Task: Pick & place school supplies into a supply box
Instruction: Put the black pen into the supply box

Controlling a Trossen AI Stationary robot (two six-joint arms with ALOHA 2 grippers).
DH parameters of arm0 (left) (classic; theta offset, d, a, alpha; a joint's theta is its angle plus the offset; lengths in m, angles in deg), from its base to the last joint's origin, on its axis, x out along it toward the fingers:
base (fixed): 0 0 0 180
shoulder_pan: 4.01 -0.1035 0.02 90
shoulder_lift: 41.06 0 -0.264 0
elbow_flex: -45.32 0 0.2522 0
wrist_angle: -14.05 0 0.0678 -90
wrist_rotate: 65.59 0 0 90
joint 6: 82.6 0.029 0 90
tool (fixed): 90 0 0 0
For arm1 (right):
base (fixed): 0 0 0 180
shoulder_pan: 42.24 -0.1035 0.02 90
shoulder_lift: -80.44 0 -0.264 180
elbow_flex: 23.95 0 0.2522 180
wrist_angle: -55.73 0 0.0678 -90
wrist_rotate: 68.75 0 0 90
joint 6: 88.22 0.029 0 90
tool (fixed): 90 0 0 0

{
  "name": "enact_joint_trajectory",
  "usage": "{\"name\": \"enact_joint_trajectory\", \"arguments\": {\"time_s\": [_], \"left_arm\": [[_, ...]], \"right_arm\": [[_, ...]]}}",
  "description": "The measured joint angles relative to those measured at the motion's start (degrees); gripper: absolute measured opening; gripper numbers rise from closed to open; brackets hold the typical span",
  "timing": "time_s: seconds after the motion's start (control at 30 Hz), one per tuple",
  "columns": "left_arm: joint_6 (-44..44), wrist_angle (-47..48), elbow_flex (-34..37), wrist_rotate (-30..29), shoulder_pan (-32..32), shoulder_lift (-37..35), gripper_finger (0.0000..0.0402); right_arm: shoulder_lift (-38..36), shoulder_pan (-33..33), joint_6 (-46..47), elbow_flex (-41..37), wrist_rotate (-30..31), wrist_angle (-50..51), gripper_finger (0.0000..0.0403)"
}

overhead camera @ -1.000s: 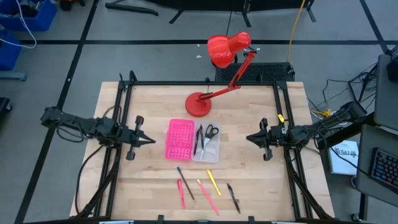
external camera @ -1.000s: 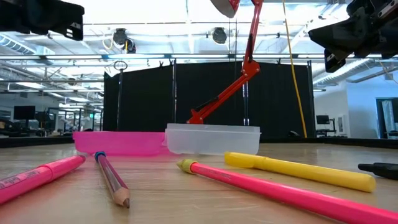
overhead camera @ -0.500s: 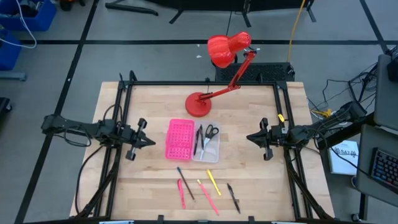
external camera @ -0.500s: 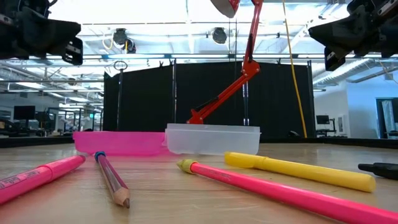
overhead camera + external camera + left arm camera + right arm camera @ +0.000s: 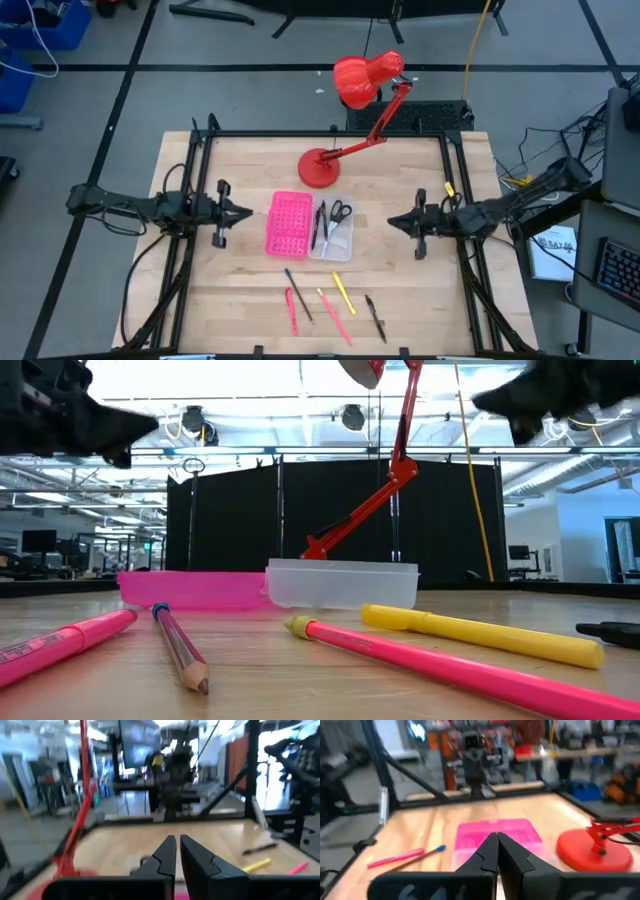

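The supply box lies at mid-table, with its pink holed half [image 5: 288, 222] beside its clear half [image 5: 334, 228]. Black-handled scissors [image 5: 340, 210] and two dark pens [image 5: 321, 226] lie in the clear half. Near the table's near edge lie a pencil [image 5: 298, 295], two pink pens [image 5: 291, 311] [image 5: 336, 316], a yellow pen [image 5: 343, 292] and a black pen [image 5: 375, 317]. My left gripper [image 5: 249, 212] hovers shut to the left of the box. My right gripper [image 5: 390, 222] hovers shut to its right. Both point at the box from above the table [image 5: 240, 290].
A red desk lamp stands with its round base [image 5: 320, 168] just behind the box, and its arm [image 5: 375, 130] rises toward the far edge. A black frame rail [image 5: 320, 133] borders the table. Bare wood lies between each gripper and the box.
My left gripper has moved a little toward the far edge. My right gripper has moved toward the table's left, closer to the box. The box and the pens have kept still.
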Motion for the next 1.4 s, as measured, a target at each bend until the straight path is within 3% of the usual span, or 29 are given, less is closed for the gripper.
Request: {"name": "enact_joint_trajectory", "arguments": {"time_s": [0.13,0.3,0.47,0.73,0.93,1.1,1.23,1.4], "left_arm": [[-3.43,2.56,0.0,-0.34,0.0,0.0,0.0034],[-9.78,4.01,0.02,-0.97,0.0,0.02,0.0036],[-12.34,5.82,0.13,-1.0,0.0,0.02,0.0037],[-12.07,-3.07,0.13,-4.27,0.0,0.02,0.0037],[-11.61,-4.76,0.13,-6.6,0.0,0.02,0.0037],[-10.62,-4.95,0.13,-6.81,0.0,0.02,0.0037],[-7.57,-5.61,0.13,-6.95,0.0,0.01,0.0037],[-4.21,-5.56,0.13,-7.01,0.0,0.02,0.0037]], "right_arm": [[13.81,-4.05,6.76,19.38,5.73,22.28,0.0],[32.81,-8.88,19.24,44.33,5.6,46.14,0.0],[47.74,-13.18,34.31,63.7,-2.83,63.48,0.0],[68.91,-19.67,50.11,86.87,-12.17,75.65,0.0],[74.57,-20.78,72.76,89.18,-20.27,80.02,0.0],[75.8,-21.24,76.07,85.79,-18.74,76.2,0.0005],[75.47,-21.12,78.47,80.11,-20.24,68.11,0.0042],[75.25,-20.37,86.15,74.17,-27.81,65.25,0.0116]]}}
